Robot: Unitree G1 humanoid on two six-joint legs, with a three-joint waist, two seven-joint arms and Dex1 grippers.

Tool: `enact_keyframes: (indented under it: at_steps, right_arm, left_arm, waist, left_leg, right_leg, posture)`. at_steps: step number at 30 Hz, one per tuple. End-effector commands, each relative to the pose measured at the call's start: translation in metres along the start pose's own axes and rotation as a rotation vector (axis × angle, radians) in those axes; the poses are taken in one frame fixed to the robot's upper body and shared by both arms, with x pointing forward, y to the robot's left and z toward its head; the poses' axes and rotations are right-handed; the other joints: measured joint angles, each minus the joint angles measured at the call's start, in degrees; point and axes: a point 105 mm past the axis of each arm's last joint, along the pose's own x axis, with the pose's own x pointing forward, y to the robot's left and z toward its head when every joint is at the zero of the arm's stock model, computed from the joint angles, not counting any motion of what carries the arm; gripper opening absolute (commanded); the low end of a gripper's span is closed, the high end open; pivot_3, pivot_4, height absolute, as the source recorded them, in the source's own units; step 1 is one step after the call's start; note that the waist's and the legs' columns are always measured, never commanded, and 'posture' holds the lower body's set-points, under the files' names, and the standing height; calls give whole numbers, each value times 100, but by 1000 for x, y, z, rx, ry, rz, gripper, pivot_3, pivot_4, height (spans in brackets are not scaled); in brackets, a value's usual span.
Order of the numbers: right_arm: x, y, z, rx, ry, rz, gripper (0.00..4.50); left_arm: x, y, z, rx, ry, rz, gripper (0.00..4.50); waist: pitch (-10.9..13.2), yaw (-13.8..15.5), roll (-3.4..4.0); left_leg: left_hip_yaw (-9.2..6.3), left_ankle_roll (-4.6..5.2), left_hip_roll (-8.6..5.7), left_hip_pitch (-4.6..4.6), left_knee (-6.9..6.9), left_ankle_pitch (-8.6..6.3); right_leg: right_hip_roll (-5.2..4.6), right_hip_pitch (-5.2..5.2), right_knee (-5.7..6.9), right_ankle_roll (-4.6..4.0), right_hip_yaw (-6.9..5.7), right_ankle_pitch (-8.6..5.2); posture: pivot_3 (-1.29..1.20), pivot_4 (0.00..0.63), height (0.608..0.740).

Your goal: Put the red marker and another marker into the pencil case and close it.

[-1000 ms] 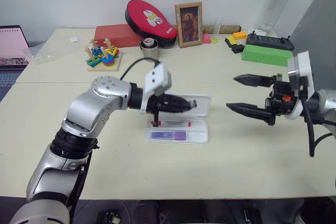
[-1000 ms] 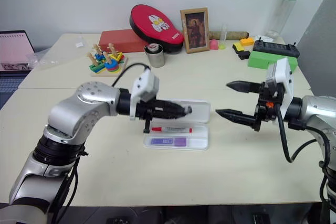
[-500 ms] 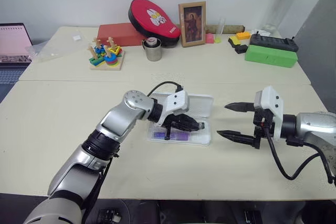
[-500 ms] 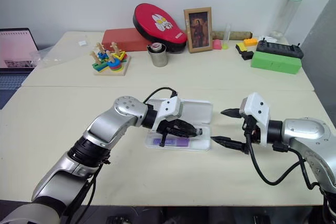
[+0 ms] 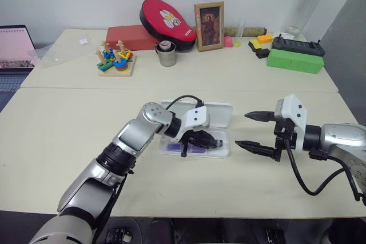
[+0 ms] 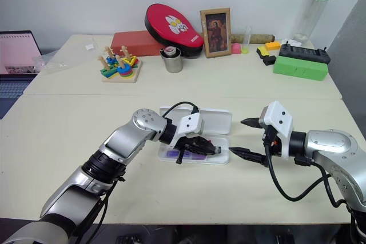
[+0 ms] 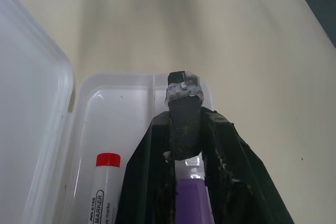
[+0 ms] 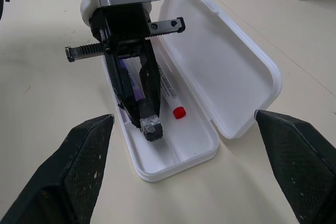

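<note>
**Purple marker down in the tray, and plenty left to fumble**

On my left, my left claw (image 5: 213,141) is clamped shut on a dark thing (image 7: 193,203), its greyish end poking out past my fingertips (image 8: 149,121) and sitting low inside the pencil case (image 8: 181,153). The red marker (image 7: 101,192) already lies in the tray, just beside the purple one on the lid side. The case itself sits mid-table, tray nearest me, its lid (image 5: 214,112) thrown flat open behind it.

Here's my worry. If I let go while the dark thing is tilted, it could bounce, land across the red marker and ride too high for the lid to shut. If I pull out carelessly, my fingers could snag the tray wall or drag the light plastic box across the table. The greyish end looks close to the tray's end wall, so a nudge forward might jam it or push the case away.

Over to my right, my right claw (image 5: 251,130) hangs with its two fingers spread as wide as they go, holding nothing, just beside the case's right end. I reckon it steadies the box or flips the lid. If it comes in too early it knocks my left claw; if it presses one corner only, the lid may spring back up.
</note>
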Motion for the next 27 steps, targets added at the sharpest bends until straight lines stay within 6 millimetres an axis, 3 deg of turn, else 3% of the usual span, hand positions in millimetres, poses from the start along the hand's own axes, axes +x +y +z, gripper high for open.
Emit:
enact_keyframes:
  at_steps: [1, 7, 9, 21, 22, 27]
  right_arm:
    - [1, 6, 6, -28, -19, 10, 4500]
    - [1, 5, 6, -27, -19, 5, 4500]
    - [0, 6, 6, -27, -19, 4, 4500]
    - [-1, 5, 11, -32, -36, 6, 4500]
    - [-2, 4, 14, -34, -51, 7, 4500]
    - [2, -11, 68, -54, -309, -12, 4500]
  left_arm:
    - [1, 0, 5, 23, -15, -4, 405]
    - [2, 1, 4, 18, -13, -5, 405]
    - [3, 0, 4, 16, -13, -9, 1101]
    - [4, 5, 15, 1, -76, 15, 3214]
    - [4, 6, 17, 3, -83, 29, 3389]
    - [-21, 14, 60, -14, -253, 196, 4283]
  waist:
    - [0, 0, 0]
    - [0, 0, 0]
    - [0, -1, 0]
    - [0, 2, 0]
    - [0, 2, 0]
    - [5, -65, -2]
  left_leg:
    - [0, 0, 0, 0, 0, 0]
    - [0, 0, 0, 0, 0, 0]
    - [0, 0, 0, 0, 0, 0]
    - [0, 0, 0, 0, 0, 0]
    - [0, 0, 0, 0, 0, 0]
    - [-1, 0, 0, 1, 2, 1]
  right_leg:
    - [0, 0, 0, 0, 0, 0]
    - [0, 0, 0, 0, 0, 0]
    - [0, 0, 0, 0, 0, 0]
    - [0, 1, 0, 0, 0, 0]
    - [0, 1, 0, 0, 0, 0]
    - [0, -2, 5, 0, 1, 0]
  posture:
    - [0, 150, 740]
    - [0, 150, 740]
    - [0, 150, 740]
    - [0, 150, 740]
    - [0, 150, 740]
    - [0, 150, 740]
